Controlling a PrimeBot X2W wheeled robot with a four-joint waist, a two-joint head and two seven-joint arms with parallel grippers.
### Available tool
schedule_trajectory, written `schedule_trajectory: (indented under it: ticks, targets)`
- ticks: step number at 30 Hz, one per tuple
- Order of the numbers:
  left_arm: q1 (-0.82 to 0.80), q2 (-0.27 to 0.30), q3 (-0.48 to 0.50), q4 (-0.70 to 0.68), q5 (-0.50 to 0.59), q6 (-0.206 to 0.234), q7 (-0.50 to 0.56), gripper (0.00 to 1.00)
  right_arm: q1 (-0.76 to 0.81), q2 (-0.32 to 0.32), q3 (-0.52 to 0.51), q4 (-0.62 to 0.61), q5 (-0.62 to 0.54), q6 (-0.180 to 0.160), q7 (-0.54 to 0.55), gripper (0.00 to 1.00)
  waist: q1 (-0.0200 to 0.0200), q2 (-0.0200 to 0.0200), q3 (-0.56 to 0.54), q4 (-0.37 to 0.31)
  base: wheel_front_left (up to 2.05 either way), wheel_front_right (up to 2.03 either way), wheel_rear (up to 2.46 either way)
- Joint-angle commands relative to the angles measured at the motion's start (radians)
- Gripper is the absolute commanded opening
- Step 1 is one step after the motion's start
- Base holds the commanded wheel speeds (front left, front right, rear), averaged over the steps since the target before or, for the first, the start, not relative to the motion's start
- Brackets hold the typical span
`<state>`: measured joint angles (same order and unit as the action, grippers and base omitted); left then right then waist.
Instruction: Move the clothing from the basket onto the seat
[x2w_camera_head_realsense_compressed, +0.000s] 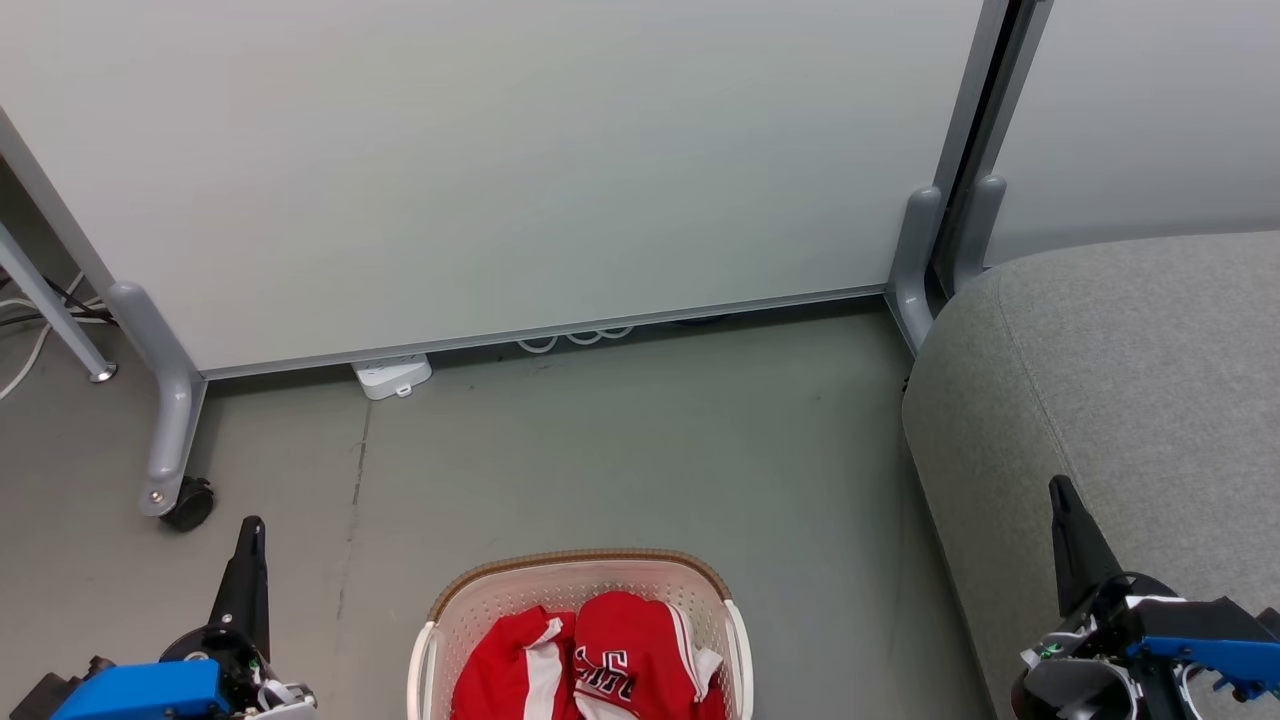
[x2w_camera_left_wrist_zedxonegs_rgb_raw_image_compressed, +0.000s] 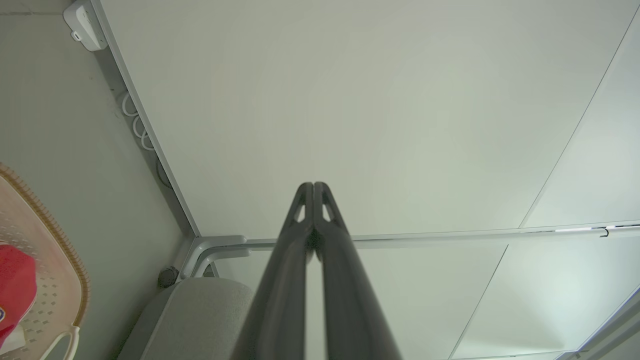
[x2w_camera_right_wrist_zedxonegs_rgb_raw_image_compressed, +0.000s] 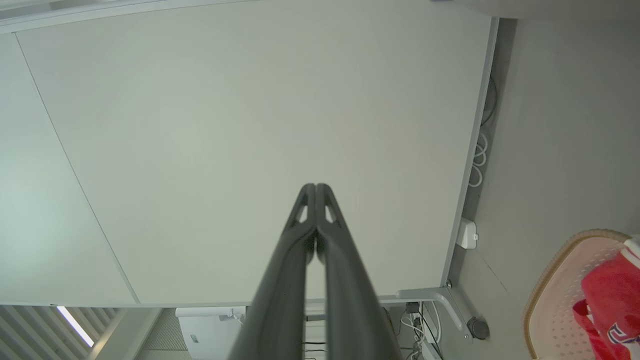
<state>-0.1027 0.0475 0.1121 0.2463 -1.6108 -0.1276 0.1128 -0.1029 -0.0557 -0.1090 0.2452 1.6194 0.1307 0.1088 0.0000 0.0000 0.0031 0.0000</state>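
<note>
Nearest, at the head view's bottom corners: left gripper (x2w_camera_head_realsense_compressed: 254, 526) and right gripper (x2w_camera_head_realsense_compressed: 1058, 486), both pointing away from the robot. Each wrist view shows its fingers pressed tip to tip, left (x2w_camera_left_wrist_zedxonegs_rgb_raw_image_compressed: 313, 186) and right (x2w_camera_right_wrist_zedxonegs_rgb_raw_image_compressed: 316, 187), clenched on nothing. Between them the basket (x2w_camera_head_realsense_compressed: 585, 556) stands on the floor (x2w_camera_head_realsense_compressed: 640, 440); its near part is cut off by the frame, so its long axis cannot be read. The clothing (x2w_camera_head_realsense_compressed: 610, 650) lies inside, heaped against the basket's far rim: two red pieces side by side, the right-hand one carrying dark lettering, their white stripes running roughly toward and away from the robot. Both fingertips sit beyond the heap, so it lies inboard of and back from either gripper. The left gripper looks the nearer to the basket's edge, while the right one hangs over the near edge of the seat (x2w_camera_head_realsense_compressed: 1130, 380). Judgement: a pick calls for an arm to open, swing inward and draw back down into the basket; the carry then goes rightward to the seat, which stands apart from the basket across bare floor. Farthest: a white partition panel (x2w_camera_head_realsense_compressed: 500, 150) on castered feet (x2w_camera_head_realsense_compressed: 188, 503), with a white power block (x2w_camera_head_realsense_compressed: 392, 376) and looped cable (x2w_camera_head_realsense_compressed: 575, 338) at its base.
</note>
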Motion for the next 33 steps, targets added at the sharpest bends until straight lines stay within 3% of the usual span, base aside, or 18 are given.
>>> schedule_trajectory:
  ticks: [1, 2, 3, 11, 20, 33]
  targets:
    - [-0.011, 0.006, 0.003, -0.002, -0.003, -0.006, 0.002, 0.00, -0.010, 0.003, -0.002, -0.002, -0.008, 0.000, 0.003, 0.00, 0.0000, 0.0000, 0.000, 0.000, 0.00, 0.00, 0.00]
    - [-0.011, 0.006, 0.003, -0.002, -0.003, -0.006, 0.002, 0.00, -0.010, 0.003, -0.002, -0.002, -0.008, 0.000, 0.003, 0.00, 0.0000, 0.0000, 0.000, 0.000, 0.00, 0.00, 0.00]
    - [0.000, 0.000, 0.000, 0.000, 0.000, 0.000, 0.000, 1.00, 0.000, 0.000, 0.000, 0.000, 0.000, 0.000, 0.000, 1.00, 0.0000, 0.0000, 0.000, 0.000, 0.00, 0.00, 0.00]
    - [0.016, -0.010, -0.012, 0.027, 0.020, 0.001, -0.022, 1.00, 0.022, 0.003, 0.012, 0.030, -0.020, 0.000, -0.022, 1.00, 0.0000, 0.0000, 0.001, 0.001, 0.00, 0.00, 0.00]
    - [-0.002, -0.008, -0.018, 0.019, 0.126, 0.001, -0.062, 1.00, 0.008, 0.004, 0.026, 0.025, -0.114, 0.000, -0.061, 1.00, 0.0000, 0.0000, 0.004, 0.002, 0.00, 0.00, 0.00]
    - [-0.027, -0.005, -0.045, -0.014, 0.435, 0.011, -0.122, 1.00, -0.016, 0.004, 0.082, 0.001, -0.385, 0.000, -0.121, 1.00, 0.0000, 0.0000, 0.009, 0.003, 0.00, 0.00, 0.00]
